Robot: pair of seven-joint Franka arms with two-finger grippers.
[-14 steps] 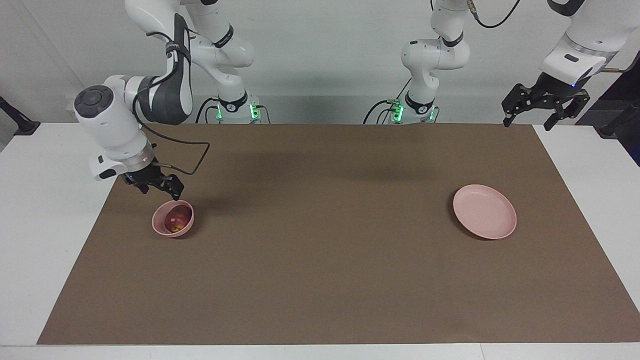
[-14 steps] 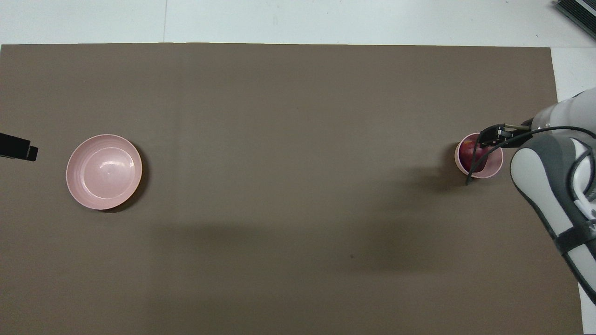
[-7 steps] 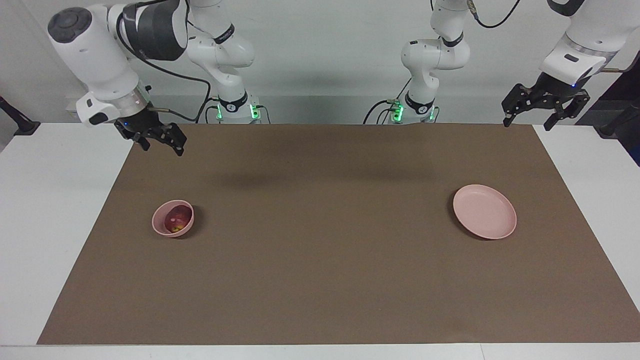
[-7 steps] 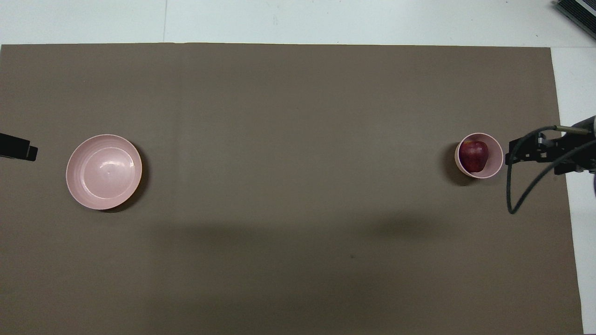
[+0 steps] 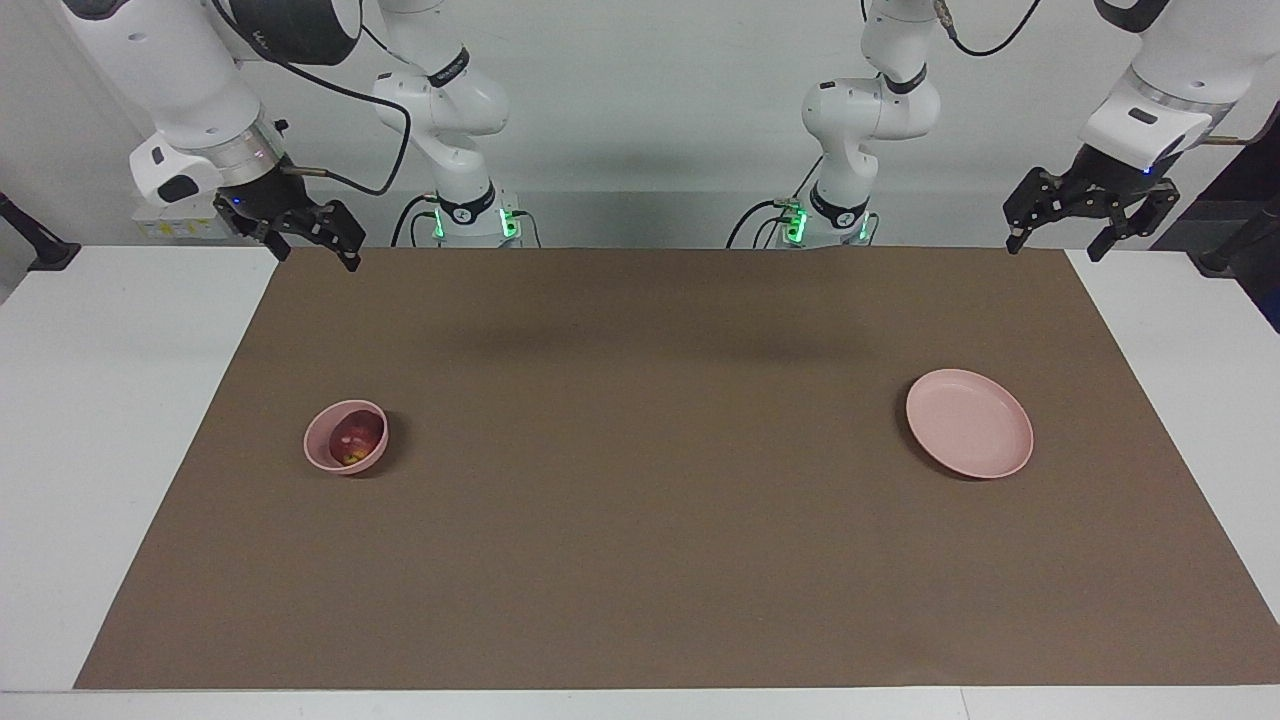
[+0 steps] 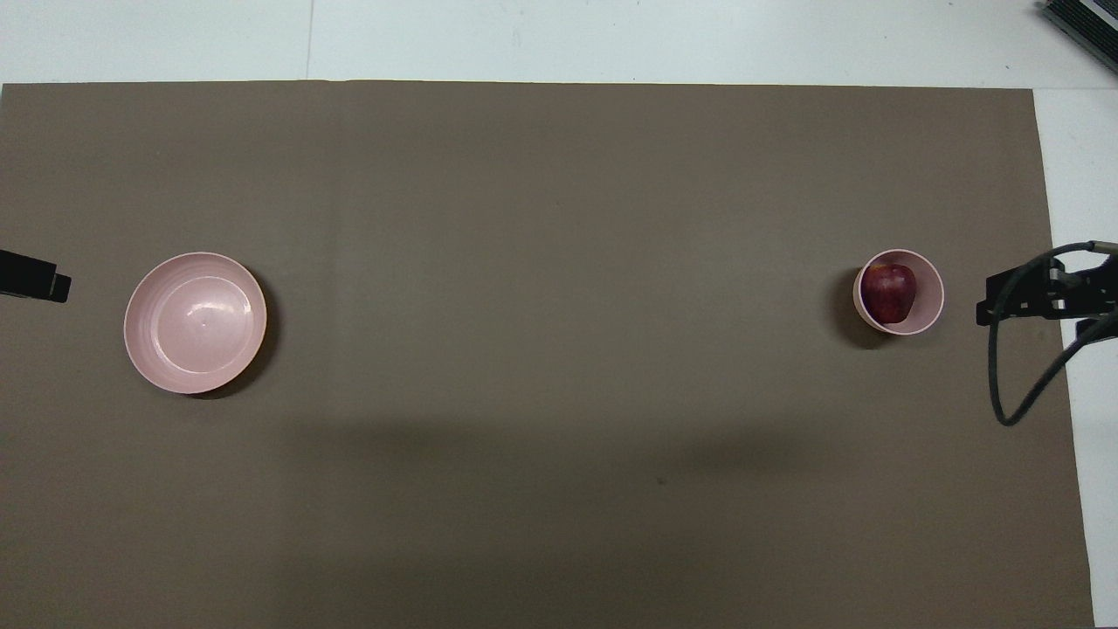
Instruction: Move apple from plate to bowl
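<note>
The dark red apple [image 5: 352, 438] [image 6: 889, 293] lies inside the small deep pink bowl [image 5: 322, 452] [image 6: 932, 288] toward the right arm's end of the brown mat. The wide flat pink plate [image 5: 968, 422] [image 6: 195, 321] sits bare toward the left arm's end. My right gripper [image 5: 312, 245] [image 6: 996, 306] hangs open and holds nothing, high over the middle of the mat's edge at its own end, well apart from the bowl. My left gripper [image 5: 1062, 242] [image 6: 52, 286] waits open and holds nothing, raised by the middle of the mat's edge at its own end.
A brown mat [image 5: 640, 480] covers most of the white table [image 5: 110, 400]. A black cable [image 6: 1017, 384] loops down from the right wrist. Both arm bases [image 5: 470, 215] stand at the table's robot edge.
My right gripper rose from just above the bowl and drew back up to the middle of the mat's edge at its own end, open throughout. The apple stayed in the bowl. The left arm has not moved.
</note>
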